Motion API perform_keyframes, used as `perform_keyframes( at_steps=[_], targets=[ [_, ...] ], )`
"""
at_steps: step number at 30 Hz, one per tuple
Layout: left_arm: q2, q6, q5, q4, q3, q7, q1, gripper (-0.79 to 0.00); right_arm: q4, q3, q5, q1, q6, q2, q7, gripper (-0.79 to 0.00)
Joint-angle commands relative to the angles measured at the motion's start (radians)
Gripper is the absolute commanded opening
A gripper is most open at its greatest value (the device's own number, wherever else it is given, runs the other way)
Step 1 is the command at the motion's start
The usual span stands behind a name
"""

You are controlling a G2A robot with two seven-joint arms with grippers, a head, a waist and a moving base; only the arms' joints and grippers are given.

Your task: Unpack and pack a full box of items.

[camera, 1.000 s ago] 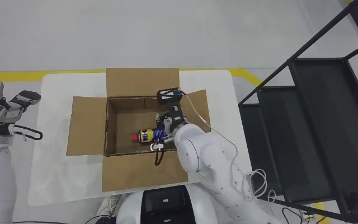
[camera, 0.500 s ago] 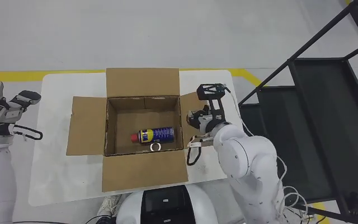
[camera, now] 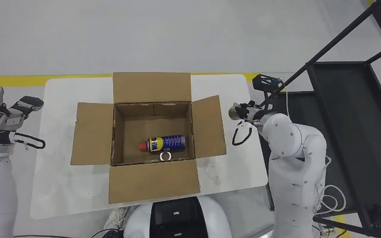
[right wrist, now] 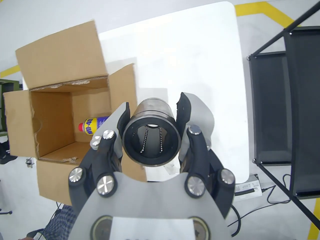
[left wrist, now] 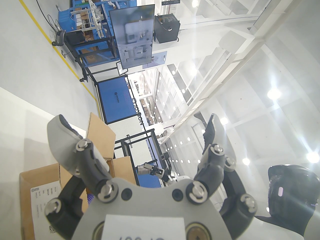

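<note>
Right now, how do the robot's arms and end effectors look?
The right arm has a smooth, rounded white shell, with a black cable loop by the wrist. The left end effector and the right end effector each have a grey plate, black links with silver bolts, and grey fingers with dark pads.

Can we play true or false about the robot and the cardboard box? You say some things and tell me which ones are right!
1. The right gripper is holding a metal cylinder. True.
2. The spray can stands upright in the box. False: it lies on its side on the box floor.
3. The left gripper is open and holds nothing. True.
4. The box is closed. False: all four flaps are folded open.
5. The metal cylinder is inside the box. False: it is held outside the box, over the table.
</note>
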Motion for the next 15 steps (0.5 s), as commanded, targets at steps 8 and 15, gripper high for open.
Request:
perform_keyframes(
  at_steps=[8, 15],
  targets=[
    [0.000, 0.000, 0.000, 0.000, 0.000, 0.000, 0.000, 0.000, 0.285, 0.061, 0.066, 0.053, -0.020, 0.013, -0.071, -0.785],
    [0.000, 0.000, 0.000, 0.000, 0.000, 0.000, 0.000, 0.000, 0.526, 0.039, 0.085, 0.107, 0.001, 0.016, -0.216, -0.785]
  ],
)
